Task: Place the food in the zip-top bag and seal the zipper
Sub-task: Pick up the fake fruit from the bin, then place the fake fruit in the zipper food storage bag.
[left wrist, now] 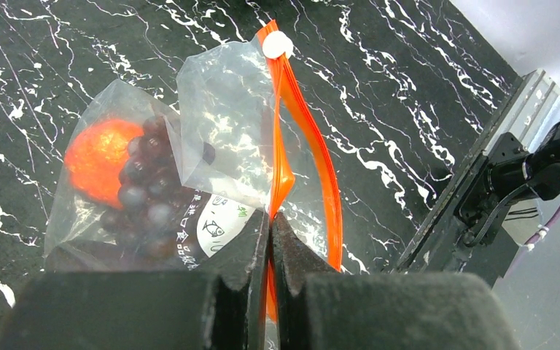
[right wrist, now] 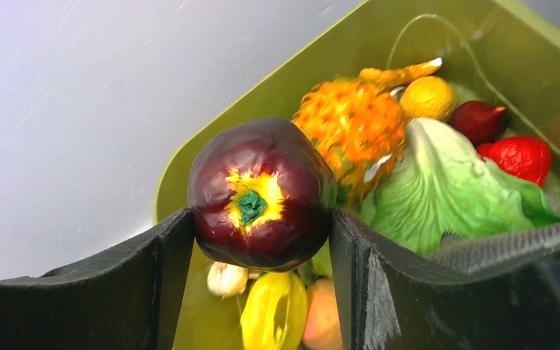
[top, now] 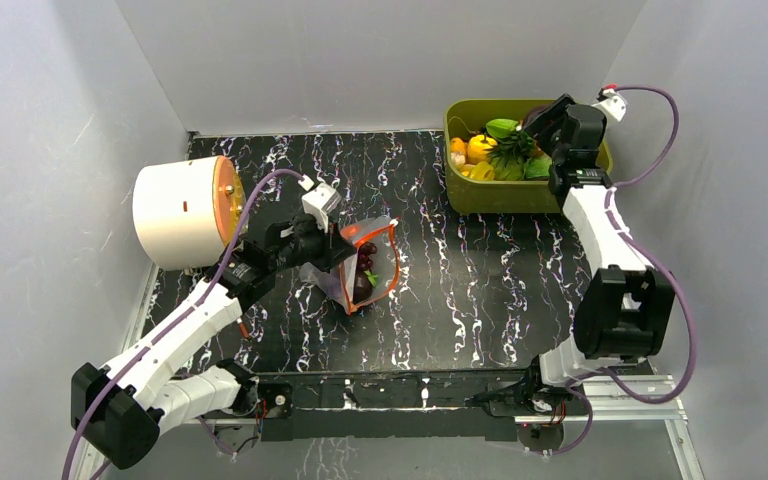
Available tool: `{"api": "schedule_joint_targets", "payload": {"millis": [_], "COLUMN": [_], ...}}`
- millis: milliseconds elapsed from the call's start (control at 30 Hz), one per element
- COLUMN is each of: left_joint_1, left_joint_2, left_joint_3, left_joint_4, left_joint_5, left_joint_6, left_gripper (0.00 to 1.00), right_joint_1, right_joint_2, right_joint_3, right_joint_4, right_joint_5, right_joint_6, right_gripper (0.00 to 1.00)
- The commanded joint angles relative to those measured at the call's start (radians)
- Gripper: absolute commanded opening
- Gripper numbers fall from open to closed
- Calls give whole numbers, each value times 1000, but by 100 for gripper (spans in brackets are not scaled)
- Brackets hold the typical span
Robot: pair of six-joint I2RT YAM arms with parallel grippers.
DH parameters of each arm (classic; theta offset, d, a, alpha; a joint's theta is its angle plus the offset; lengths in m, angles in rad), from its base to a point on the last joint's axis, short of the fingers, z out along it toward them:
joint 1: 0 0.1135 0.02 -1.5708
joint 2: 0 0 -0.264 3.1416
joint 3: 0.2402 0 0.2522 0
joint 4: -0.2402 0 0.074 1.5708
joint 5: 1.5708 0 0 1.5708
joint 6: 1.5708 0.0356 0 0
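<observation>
The clear zip-top bag (left wrist: 211, 146) (top: 365, 265) lies on the black marbled table, holding dark purple grapes (left wrist: 146, 193) and an orange-red round piece (left wrist: 98, 160). Its mouth gapes, and the orange-red zipper (left wrist: 299, 124) runs along it with a white slider (left wrist: 277, 45) at the far end. My left gripper (left wrist: 271, 226) (top: 338, 248) is shut on one strip of the zipper. My right gripper (right wrist: 259, 233) (top: 545, 125) hovers over the olive-green bin and is shut on a maroon round fruit (right wrist: 262, 193) with a yellow-and-green stem end.
The olive-green bin (top: 520, 190) (right wrist: 525, 44) at the back right holds several toy foods: lettuce (right wrist: 445, 182), an orange pineapple-like piece (right wrist: 350, 124), a yellow pepper (right wrist: 273, 313), a red piece (right wrist: 521, 154). A white cylinder with an orange face (top: 182, 212) stands at the left.
</observation>
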Motion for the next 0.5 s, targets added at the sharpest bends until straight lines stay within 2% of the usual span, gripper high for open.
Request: {"api": "schedule_joint_targets", "payload": {"millis": [0,300,467], "left_joint_1": [6,6,7], "left_joint_2": [-22,38,70], "left_joint_3": [-4,61,105], "left_joint_4": [43,33,49], "left_joint_5": [-15,-77,-90], "left_joint_6": [-47,-122,-158], "left_gripper": [0,0,0], "right_joint_1": [39,84,178], "right_joint_2": [-138,-350,-418], "right_joint_3": [-50,-160,-208], "right_joint_4": [-42,-184,-219], "right_joint_5": [-22,-160,-236], "right_joint_6": [-41,-63,-33], "right_gripper": [39,39,39]}}
